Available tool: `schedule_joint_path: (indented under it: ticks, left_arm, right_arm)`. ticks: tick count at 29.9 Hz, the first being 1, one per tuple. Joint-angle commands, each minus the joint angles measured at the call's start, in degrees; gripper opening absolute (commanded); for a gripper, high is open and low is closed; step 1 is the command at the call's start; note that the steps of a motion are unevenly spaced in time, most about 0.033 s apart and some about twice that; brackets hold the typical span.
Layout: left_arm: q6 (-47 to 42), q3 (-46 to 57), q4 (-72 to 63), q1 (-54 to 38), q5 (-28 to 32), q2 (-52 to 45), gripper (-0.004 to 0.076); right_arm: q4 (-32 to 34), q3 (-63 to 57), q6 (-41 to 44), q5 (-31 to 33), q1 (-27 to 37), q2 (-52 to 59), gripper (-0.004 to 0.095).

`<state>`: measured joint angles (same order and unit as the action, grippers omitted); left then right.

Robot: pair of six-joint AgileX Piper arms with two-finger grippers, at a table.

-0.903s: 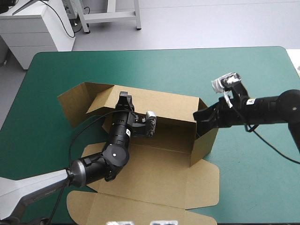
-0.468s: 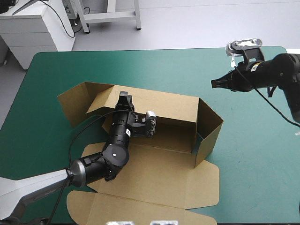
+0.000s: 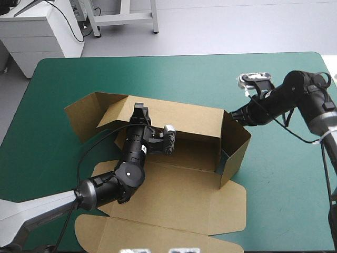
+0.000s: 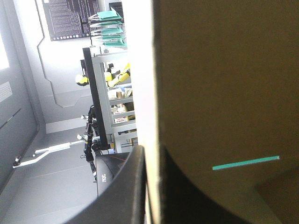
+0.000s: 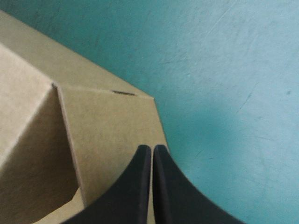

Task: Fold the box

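The teal-green counter [image 3: 274,200] carries the brown box [image 3: 179,195] left of its middle, half built: the base and lid panels lie flat towards the near edge, and the far wall [image 3: 184,118] stands upright. The biggest change is at the right end wall [image 3: 235,142]. Earlier it was turned in square against the far wall with the right arm at it. Since the arm let go and lifted away, it has swung outward and now stands splayed, open at the corner. That fold has probably not held and likely needs redoing.

The left arm has not moved. The left claw [image 3: 139,113] pinches the top edge of the far wall, and in its wrist view the left claw [image 4: 149,158] is all but closed with the board's edge between its black fingers, keeping that wall up.

The right claw [image 3: 234,113] has come back down to the far top corner of the splayed wall. Its wrist view shows the right claw [image 5: 152,148] fully closed into one point, holding nothing, with its tip over the box [image 5: 107,121] just inside the flap's outer edge. Whether it presses on the board cannot be told.
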<state>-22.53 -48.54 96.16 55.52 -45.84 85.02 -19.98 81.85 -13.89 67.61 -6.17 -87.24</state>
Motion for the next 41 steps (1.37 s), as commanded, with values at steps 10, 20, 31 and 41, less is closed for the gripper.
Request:
schedule_joint_path:
  ticks: [10,20,31,41]
  left_arm:
    - [-0.3,-0.7,-2.1,0.4,3.2,-0.9,-0.0008]
    - [-0.3,-0.7,-2.1,0.4,3.2,-0.9,-0.0008]
    - [-0.3,-0.7,-2.1,0.4,3.2,-0.9,-0.0008]
    - [-0.3,-0.7,-2.1,0.4,3.7,-0.9,-0.0008]
  right_arm:
    - [-14.6,-18.2,-12.1,-12.0,0.1,15.1,0.0]
    - [-30.0,-33.7,-31.7,-22.5,0.1,21.3,0.0011]
    - [-30.5,-35.1,-43.7,-21.8,0.1,21.3,0.0498]
    - [-30.0,-35.1,-41.9,-21.9,0.1,21.3,0.0764]
